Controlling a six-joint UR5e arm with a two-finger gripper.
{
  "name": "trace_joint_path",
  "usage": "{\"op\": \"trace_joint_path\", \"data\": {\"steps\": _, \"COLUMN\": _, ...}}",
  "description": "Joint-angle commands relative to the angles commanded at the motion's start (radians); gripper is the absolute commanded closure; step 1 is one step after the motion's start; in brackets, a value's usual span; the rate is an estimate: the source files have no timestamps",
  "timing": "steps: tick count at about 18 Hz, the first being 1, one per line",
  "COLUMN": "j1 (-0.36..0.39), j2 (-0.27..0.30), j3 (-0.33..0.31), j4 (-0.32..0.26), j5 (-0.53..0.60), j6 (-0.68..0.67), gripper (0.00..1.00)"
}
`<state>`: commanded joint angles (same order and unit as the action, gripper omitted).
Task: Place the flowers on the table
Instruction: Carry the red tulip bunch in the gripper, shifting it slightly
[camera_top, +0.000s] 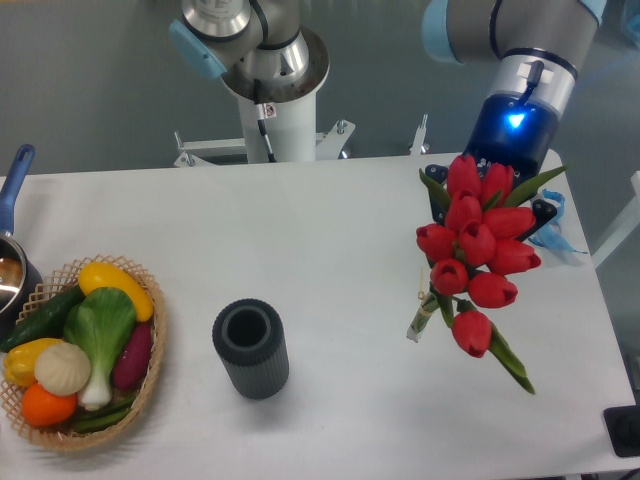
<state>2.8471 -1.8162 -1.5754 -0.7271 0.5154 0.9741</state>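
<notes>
The flowers (478, 250) hide the tool (487, 195) behind them; its grip cannot be told.

A bunch of red flowers (478, 250) hangs under the gripper (490, 190) above the right side of the white table (330, 230) (the jaws are hidden behind the blooms), while a dark ribbed vase (250, 349) and a vegetable basket (80, 350) sit to the left.
</notes>
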Motion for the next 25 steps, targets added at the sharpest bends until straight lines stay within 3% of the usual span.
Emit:
{"op": "trace_joint_path", "data": {"steps": 11, "j1": 0.051, "j2": 0.046, "j3": 0.002, "j4": -0.008, "j5": 0.050, "j6": -0.002, "gripper": 0.71}}
{"op": "trace_joint_path", "data": {"steps": 14, "j1": 0.041, "j2": 0.084, "j3": -0.038, "j4": -0.009, "j5": 0.258, "j6": 0.014, "gripper": 0.71}}
{"op": "trace_joint_path", "data": {"steps": 18, "j1": -0.008, "j2": 0.087, "j3": -0.043, "j4": -0.012, "j5": 0.421, "j6": 0.061, "gripper": 0.71}}
{"op": "trace_joint_path", "data": {"steps": 23, "j1": -0.124, "j2": 0.071, "j3": -0.046, "j4": -0.107, "j5": 0.771, "j6": 0.225, "gripper": 0.72}}
{"op": "trace_joint_path", "data": {"steps": 25, "j1": -0.158, "j2": 0.042, "j3": -0.052, "j4": -0.114, "j5": 0.869, "j6": 0.274, "gripper": 0.72}}
